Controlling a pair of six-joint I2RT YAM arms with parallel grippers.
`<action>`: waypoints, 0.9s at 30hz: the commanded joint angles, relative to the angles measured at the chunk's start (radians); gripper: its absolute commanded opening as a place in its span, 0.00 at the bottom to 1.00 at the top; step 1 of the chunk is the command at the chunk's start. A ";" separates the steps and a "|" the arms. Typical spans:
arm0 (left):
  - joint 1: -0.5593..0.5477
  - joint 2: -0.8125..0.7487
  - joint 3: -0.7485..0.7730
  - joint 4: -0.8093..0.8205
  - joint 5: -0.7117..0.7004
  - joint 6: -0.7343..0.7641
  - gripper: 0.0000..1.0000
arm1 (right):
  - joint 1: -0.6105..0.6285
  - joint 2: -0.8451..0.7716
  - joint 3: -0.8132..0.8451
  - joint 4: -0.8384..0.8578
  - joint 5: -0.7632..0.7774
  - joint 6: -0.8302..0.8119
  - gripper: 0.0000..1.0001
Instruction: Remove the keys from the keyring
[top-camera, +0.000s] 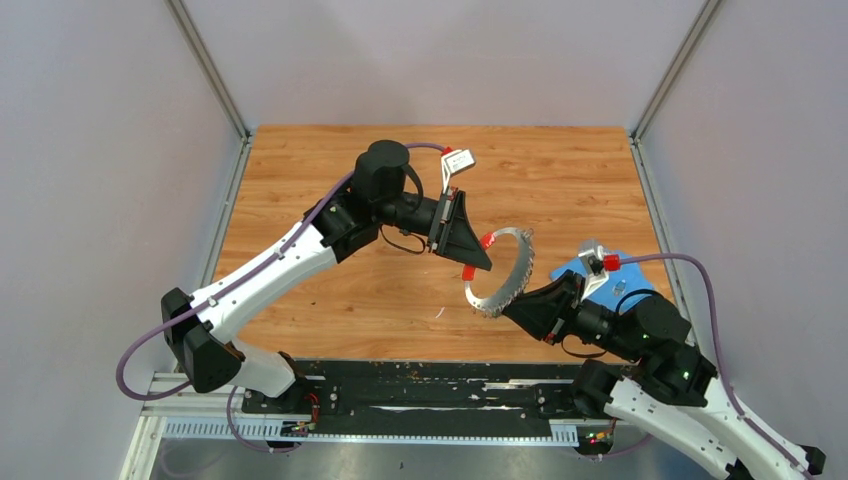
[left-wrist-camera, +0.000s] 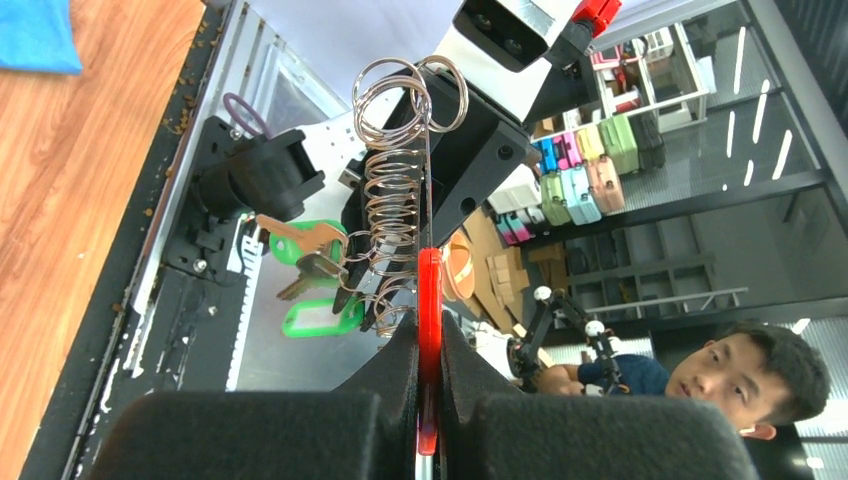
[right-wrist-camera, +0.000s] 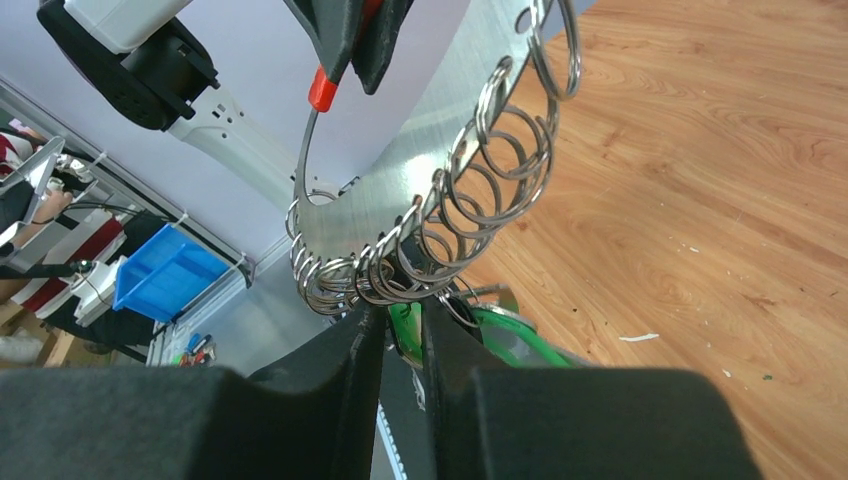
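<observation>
The keyring is held in the air over the wood table between both arms. My left gripper is shut on its red sleeve. The ring stands edge-on in the left wrist view, with several small split rings threaded on it. The keys, with green tags, hang at the ring's lower end. My right gripper is at that lower end, its fingers on a green tag just below the split rings. The keys are mostly hidden there.
A blue cloth lies on the table at the right, partly under my right arm. The black base rail runs along the near edge. Grey walls with metal posts enclose the table on three sides.
</observation>
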 joint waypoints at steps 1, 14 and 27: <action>-0.008 0.002 -0.013 0.063 0.029 -0.109 0.00 | 0.006 -0.032 0.002 -0.062 0.040 0.044 0.23; -0.005 0.010 -0.076 0.101 0.050 -0.251 0.00 | 0.007 -0.067 -0.028 -0.053 0.057 0.092 0.24; -0.003 0.007 -0.140 0.200 -0.001 -0.429 0.00 | 0.006 -0.176 -0.064 -0.046 0.076 0.106 0.25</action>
